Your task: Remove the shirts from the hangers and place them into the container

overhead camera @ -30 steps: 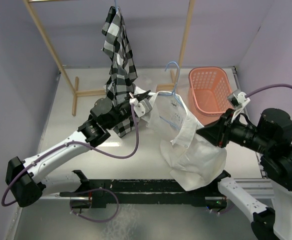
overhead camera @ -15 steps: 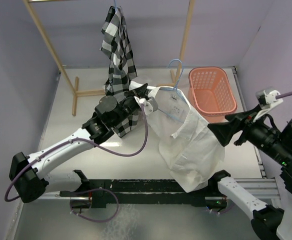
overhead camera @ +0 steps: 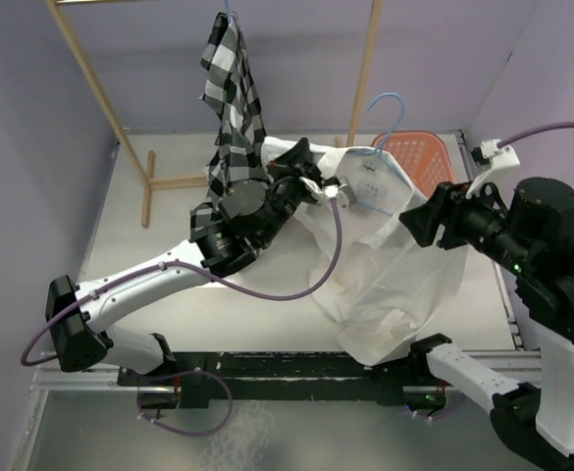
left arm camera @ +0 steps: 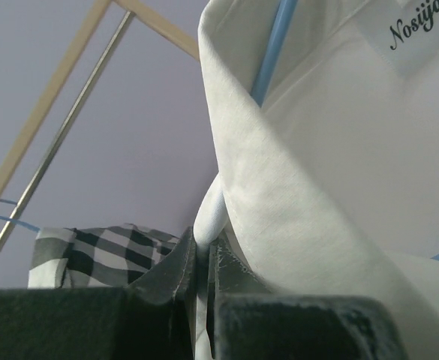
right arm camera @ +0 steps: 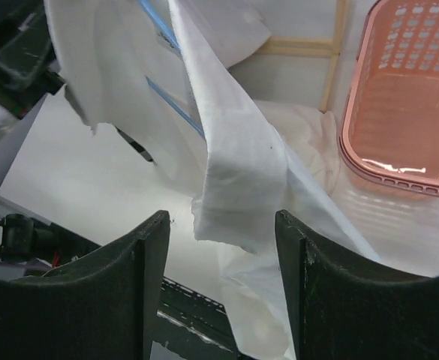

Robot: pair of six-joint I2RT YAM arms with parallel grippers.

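White tabletop beneath me. My left gripper is pinched tight on the shoulder of the white shirt, which is still on its blue hanger just beside the salmon laundry basket; the basket's bare floor shows. My right gripper gapes, gripping nothing. The plaid shirt hangs on the rack.

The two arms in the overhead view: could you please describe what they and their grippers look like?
Both arms have white tubular links between bulky black joint housings. A thin purple cable loops along the left arm and another leaves the white bracket on the right arm, which shows small green lights. The left gripper and right gripper have matte dark, flat-faced fingers.
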